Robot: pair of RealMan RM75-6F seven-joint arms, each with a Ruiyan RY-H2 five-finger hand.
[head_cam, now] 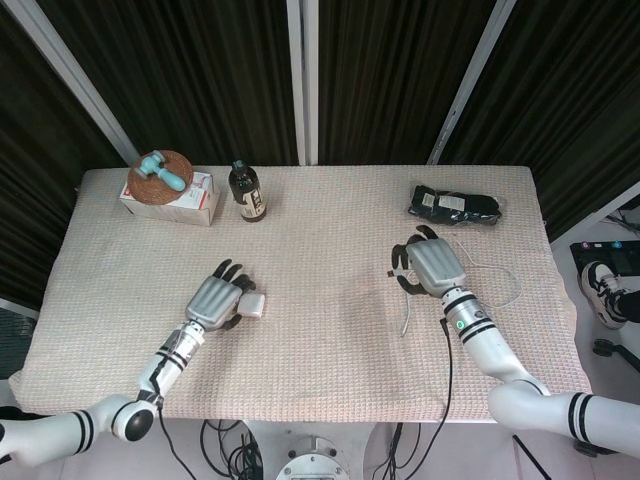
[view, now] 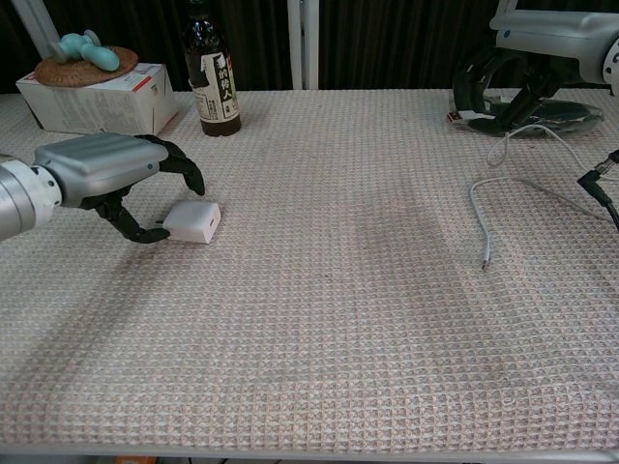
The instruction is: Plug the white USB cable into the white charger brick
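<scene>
The white charger brick (head_cam: 251,303) (view: 191,220) lies flat on the woven cloth at the left. My left hand (head_cam: 215,297) (view: 106,174) is just left of it, fingers apart and curved over its near end, the lower fingertips touching its edge; the brick still rests on the cloth. The white USB cable (head_cam: 406,318) (view: 479,217) trails across the cloth at the right, its small free end lying at the front. My right hand (head_cam: 432,262) (view: 522,68) has curled fingers and is well above the cloth.
A dark bottle (head_cam: 246,192) (view: 212,72) and a white box (head_cam: 170,195) (view: 97,97) topped by a wicker mat and a teal object stand at the back left. A black pouch (head_cam: 455,205) lies behind my right hand. The table's front edge (view: 309,447) is near.
</scene>
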